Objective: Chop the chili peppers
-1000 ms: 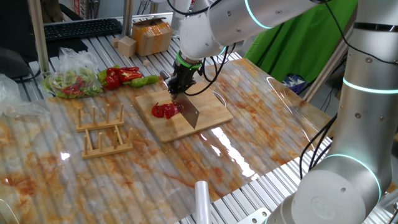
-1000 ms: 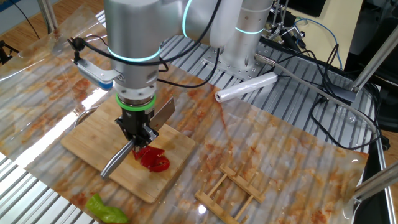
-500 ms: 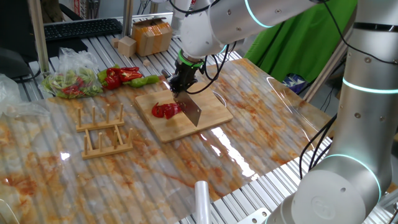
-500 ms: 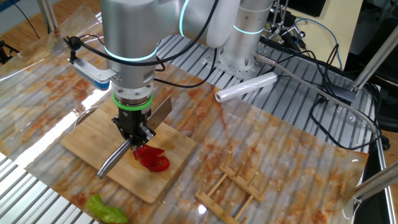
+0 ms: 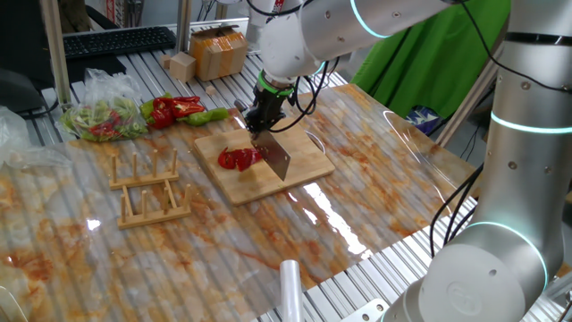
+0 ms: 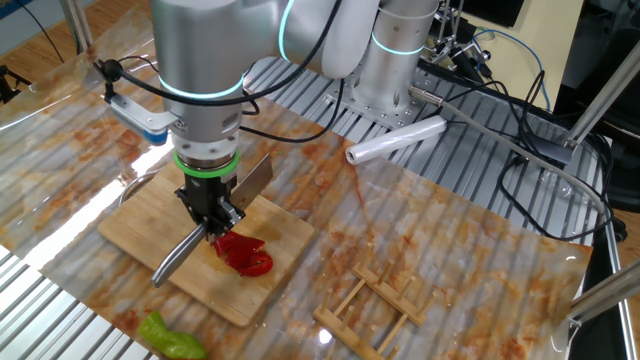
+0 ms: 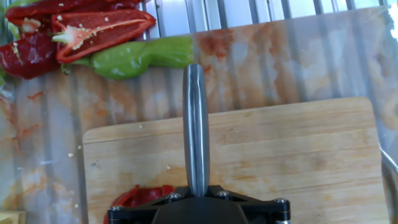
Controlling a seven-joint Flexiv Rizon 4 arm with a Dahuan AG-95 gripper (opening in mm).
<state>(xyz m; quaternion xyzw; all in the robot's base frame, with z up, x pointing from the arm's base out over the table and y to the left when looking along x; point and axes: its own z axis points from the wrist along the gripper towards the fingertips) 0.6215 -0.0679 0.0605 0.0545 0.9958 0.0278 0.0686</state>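
Chopping is the step in hand: the gripper (image 6: 212, 212) is pressed together on a knife (image 5: 275, 161), with its metal handle (image 7: 196, 134) seen running forward from the fingers in the hand view. The blade is held low over the bamboo cutting board (image 5: 304, 161), just beside the chili peppers (image 5: 239, 158), which lie as a small red heap near the middle of the board. In the other fixed view the same red pieces (image 6: 246, 254) are seen right below the gripper; whether the blade edge is touching them cannot be told. The peppers appear only coarsely cut, so the task is judged to be partway done. For the next move, the blade would need to be set over the uncut part of the heap and pressed straight down, so that the pieces are not merely pushed aside.

The board is laid on a clear ribbed sheet (image 5: 375, 192) smeared with reddish stains, spread over a slotted metal table (image 5: 152, 76). Beyond the board, more red and green peppers (image 5: 179, 109) and a bag of scraps (image 5: 103, 116) are piled. A wooden rack (image 5: 150, 188) is stood near the board, and a roll of film (image 6: 395, 140) is left by the arm's base. A green cloth (image 5: 420, 63) and a keyboard (image 5: 116, 40) are seen behind
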